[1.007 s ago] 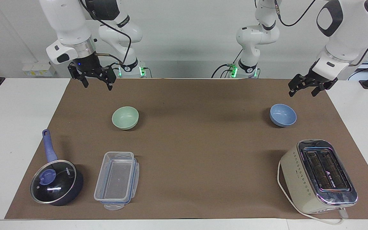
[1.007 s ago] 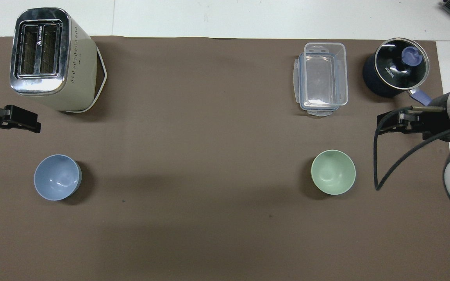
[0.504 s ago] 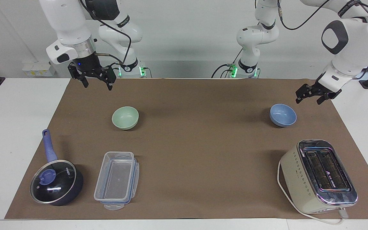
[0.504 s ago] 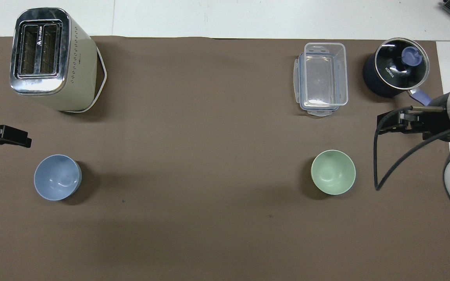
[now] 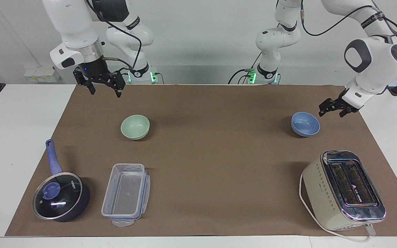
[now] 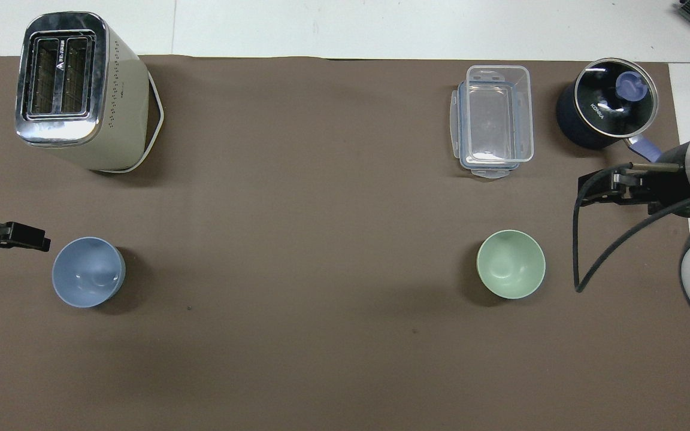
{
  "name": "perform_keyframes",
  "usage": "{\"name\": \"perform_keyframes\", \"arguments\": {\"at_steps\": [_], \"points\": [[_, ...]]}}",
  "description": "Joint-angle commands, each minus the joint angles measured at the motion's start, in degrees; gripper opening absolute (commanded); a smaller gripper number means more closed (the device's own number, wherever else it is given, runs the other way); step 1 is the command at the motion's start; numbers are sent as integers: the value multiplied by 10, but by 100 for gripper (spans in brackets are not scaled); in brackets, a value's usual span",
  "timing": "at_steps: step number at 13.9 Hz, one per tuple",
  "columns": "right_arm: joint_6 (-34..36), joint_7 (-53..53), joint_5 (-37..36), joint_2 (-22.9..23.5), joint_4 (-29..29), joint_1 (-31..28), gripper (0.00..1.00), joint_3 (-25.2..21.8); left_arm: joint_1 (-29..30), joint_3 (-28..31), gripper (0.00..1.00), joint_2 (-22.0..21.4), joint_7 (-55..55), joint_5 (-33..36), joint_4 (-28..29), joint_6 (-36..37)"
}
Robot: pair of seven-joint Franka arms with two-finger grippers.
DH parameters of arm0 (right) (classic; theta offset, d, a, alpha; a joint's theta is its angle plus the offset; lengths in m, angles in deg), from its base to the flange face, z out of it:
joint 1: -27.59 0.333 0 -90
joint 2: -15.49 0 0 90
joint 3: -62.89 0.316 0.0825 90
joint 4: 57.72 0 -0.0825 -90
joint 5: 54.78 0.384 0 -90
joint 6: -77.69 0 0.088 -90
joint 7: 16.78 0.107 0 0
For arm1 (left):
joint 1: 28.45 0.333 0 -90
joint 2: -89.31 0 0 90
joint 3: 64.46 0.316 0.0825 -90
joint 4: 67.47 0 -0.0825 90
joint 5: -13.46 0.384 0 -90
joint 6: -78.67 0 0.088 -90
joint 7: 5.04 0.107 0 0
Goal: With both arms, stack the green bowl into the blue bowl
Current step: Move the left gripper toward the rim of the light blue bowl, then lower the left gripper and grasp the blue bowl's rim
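Green bowl point(image 5: 135, 126): empty, upright on the mat toward the right arm's end; right gripper point(image 5: 103, 90) spread, raised above the mat near it. Blue bowl point(image 5: 305, 124): empty, toward the left arm's end, left gripper point(image 5: 330, 112) spread just beside it. Clear box point(image 5: 126, 193): empty.

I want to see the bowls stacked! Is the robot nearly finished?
Not yet. The green bowl and blue bowl sit apart on the mat, nothing stacked. The left end effector hangs open beside the blue bowl; the right end effector waits open. Grabbing, carrying and stacking remain.

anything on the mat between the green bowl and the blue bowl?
Nothing: between the green bowl and the blue bowl there is only bare brown mat, in both views.
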Motion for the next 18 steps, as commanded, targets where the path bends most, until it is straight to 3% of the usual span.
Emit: {"name": "perform_keyframes", "arguments": {"at_steps": [1, 14, 15, 17, 18], "points": [[1, -18, 1, -4, -1, -8, 100, 2, 23, -5, 100, -24, 16, 0, 61, -37], [1, -18, 1, -4, -1, -8, 100, 2, 34, -5, 100, -11, 31, -20, 209, -197], [1, -18, 1, -4, -1, -8, 100, 2, 34, -5, 73, -12, 31, -24, 215, -199], [1, -18, 1, -4, -1, -8, 100, 2, 33, -5, 1, -17, 30, -26, 227, -200], [1, -18, 1, -4, -1, -8, 100, 2, 32, -5, 0, -17, 28, -33, 228, -199]]}}
